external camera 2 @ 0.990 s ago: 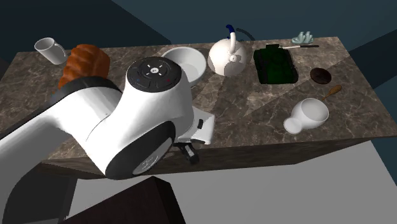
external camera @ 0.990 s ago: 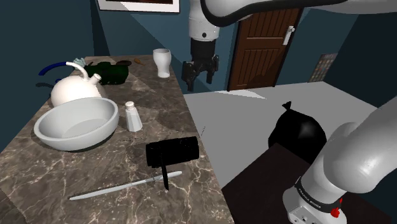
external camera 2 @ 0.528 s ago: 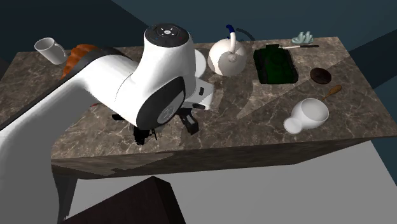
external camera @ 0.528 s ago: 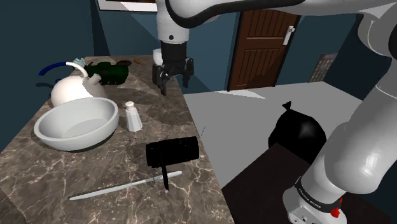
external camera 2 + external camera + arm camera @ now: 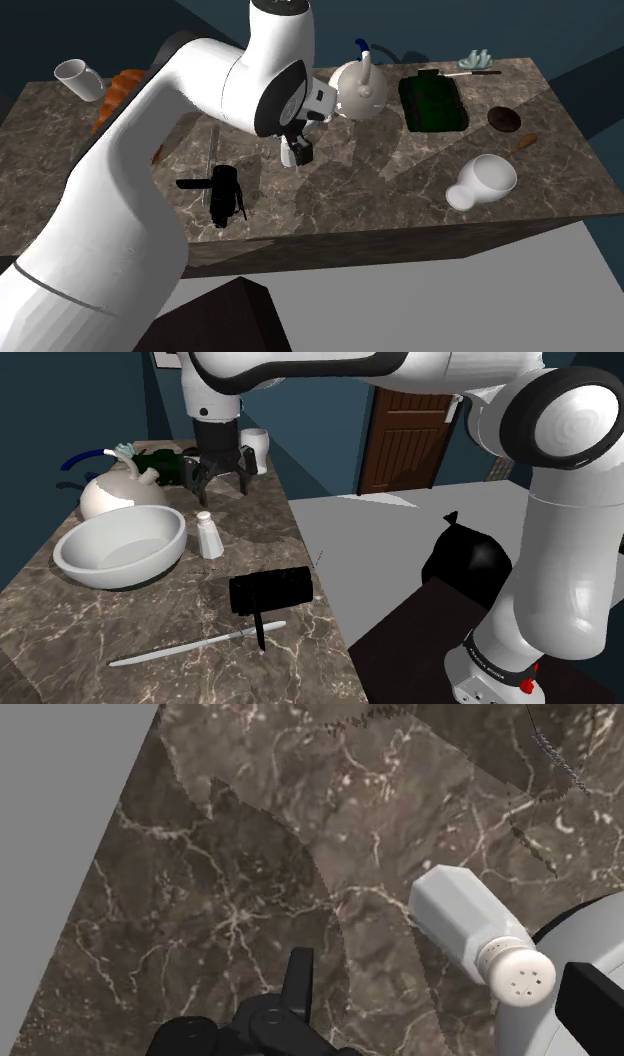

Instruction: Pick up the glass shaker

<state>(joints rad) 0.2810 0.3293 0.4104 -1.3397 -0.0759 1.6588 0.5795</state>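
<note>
Your hand (image 5: 220, 476) over table (image 5: 262, 524), fingers apart, nothing held. Shaker (image 5: 209, 535) upright on table, just beside bowl (image 5: 120, 547), nr hand, untouched. Wrist view: shaker (image 5: 480, 932) close to one finger.

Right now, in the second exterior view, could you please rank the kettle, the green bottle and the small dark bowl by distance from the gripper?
1. White kettle, up and right of the gripper.
2. Dark green bottle, further to that view's right.
3. Small dark bowl, farthest right.
</note>
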